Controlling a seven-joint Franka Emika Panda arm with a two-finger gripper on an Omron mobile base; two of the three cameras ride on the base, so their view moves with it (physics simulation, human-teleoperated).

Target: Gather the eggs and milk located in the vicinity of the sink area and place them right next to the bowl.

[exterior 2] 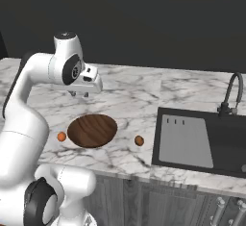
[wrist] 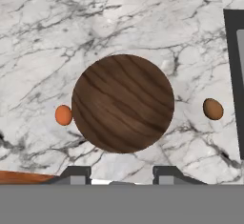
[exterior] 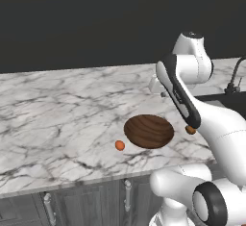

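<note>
The dark-brown wooden bowl (exterior: 149, 131) (exterior 2: 92, 130) (wrist: 122, 103) rests on the marble counter. An orange egg (exterior: 119, 145) (exterior 2: 61, 136) (wrist: 63, 115) lies close to its left side. To the right, a browner egg (exterior: 190, 130) (exterior 2: 139, 140) (wrist: 212, 109) lies between the bowl and the sink (exterior 2: 202, 141). My gripper (exterior 2: 79, 94) (wrist: 120, 175) hangs high above the bowl and points down. It is open, with nothing between its fingertips (wrist: 76, 174). The milk is out of view.
A dark arched faucet (exterior 2: 231, 95) (exterior: 236, 78) stands behind the black sink basin. The counter's front edge (exterior 2: 144, 177) runs just in front of the bowl, above grey cabinet doors. A dark wall backs the counter. Bare marble spreads to the left of the bowl.
</note>
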